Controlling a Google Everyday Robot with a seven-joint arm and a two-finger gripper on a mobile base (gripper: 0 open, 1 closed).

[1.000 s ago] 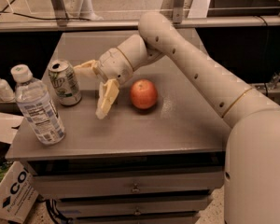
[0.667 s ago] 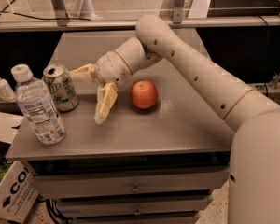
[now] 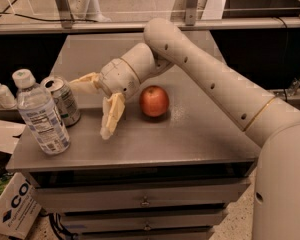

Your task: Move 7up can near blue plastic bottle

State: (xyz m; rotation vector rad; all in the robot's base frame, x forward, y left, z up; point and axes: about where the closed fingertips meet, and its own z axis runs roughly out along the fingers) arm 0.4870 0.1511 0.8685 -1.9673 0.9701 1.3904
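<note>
- 7up can (image 3: 65,101) is found upright on the tabletop (image 3: 200,134), just left of the end effector (image 3: 89,107), with the blue plastic bottle (image 3: 40,118) just beyond.
- End effector is held wide open; nothing is gripped.
- Apple (image 3: 154,101) is noted to its right.

The smooth white tubular arm (image 3: 215,79) rises from the rounded white robot body (image 3: 285,184) at four o'clock in the view. It climbs to a bulbous white elbow joint (image 3: 162,34) near twelve o'clock, then bends down toward eight o'clock. Its rounded white wrist (image 3: 122,76) sits just left of centre. The cream-coloured two-finger gripper (image 3: 90,106) extends from the wrist toward eight o'clock with its jaws spread wide. The upper finger (image 3: 85,80) points to nine o'clock, and the lower finger (image 3: 111,116) slants down toward six o'clock.
</note>
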